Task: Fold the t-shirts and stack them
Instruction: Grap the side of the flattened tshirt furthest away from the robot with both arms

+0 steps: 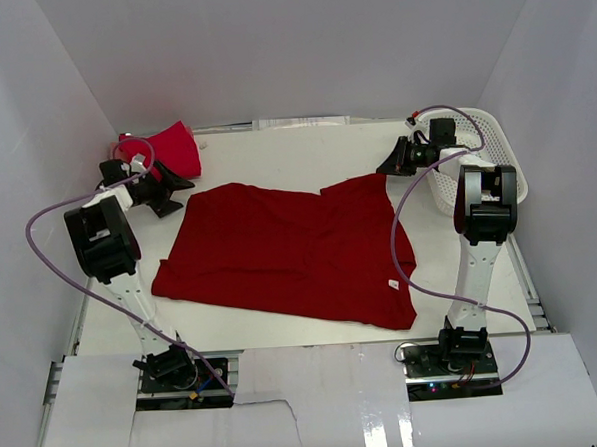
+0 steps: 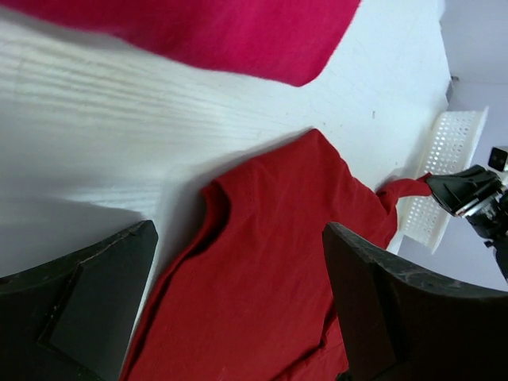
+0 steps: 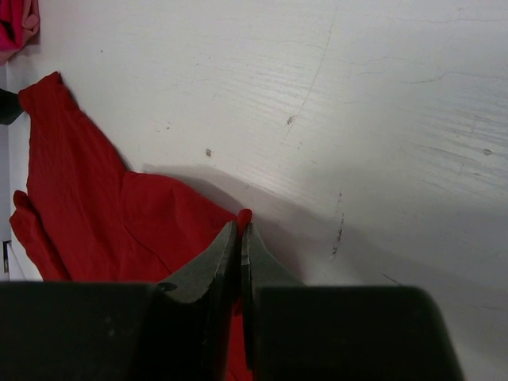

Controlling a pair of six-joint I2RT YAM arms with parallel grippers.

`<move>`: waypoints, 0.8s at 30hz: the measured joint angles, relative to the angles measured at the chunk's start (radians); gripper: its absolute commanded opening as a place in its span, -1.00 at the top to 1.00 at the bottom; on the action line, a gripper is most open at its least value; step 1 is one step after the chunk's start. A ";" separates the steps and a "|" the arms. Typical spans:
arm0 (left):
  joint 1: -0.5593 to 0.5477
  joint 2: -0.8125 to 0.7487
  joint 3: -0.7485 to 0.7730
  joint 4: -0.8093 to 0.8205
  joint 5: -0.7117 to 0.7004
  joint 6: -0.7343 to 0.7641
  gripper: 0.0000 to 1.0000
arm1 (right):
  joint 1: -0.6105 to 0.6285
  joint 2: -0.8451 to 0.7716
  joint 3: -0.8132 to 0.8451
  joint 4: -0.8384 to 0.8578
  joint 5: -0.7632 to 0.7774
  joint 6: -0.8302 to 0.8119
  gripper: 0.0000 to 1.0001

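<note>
2 tees, dark red tee [image 1: 280,254], pink-red tee [image 1: 169,147], 1 white basket [image 1: 496,128], 1 table [image 1: 305,151], 2 arms, l arm [image 1: 104,239], r arm [image 1: 486,209]

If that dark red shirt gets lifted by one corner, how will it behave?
Probably floppy: the dark red shirt lies flat with soft wrinkles, and the corner pinched in the right claw pulls into a thin strip. It looks thin and likely light, so it may drag across the table rather than hold shape.

White perforated plastic basket [image 1: 494,131] at far right table edge. White tabletop [image 1: 275,155] shows faint scratches and specks.
</note>
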 measured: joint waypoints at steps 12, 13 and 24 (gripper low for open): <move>-0.005 0.087 0.090 -0.044 0.151 0.011 -0.90 | 0.000 0.000 0.022 -0.001 -0.013 0.008 0.85; -0.007 0.099 0.102 -0.055 0.163 0.012 -0.90 | 0.000 0.000 0.025 -0.001 -0.014 0.009 0.85; -0.082 0.201 0.262 -0.118 0.229 -0.032 -0.90 | 0.000 0.006 0.045 -0.017 -0.021 0.019 0.85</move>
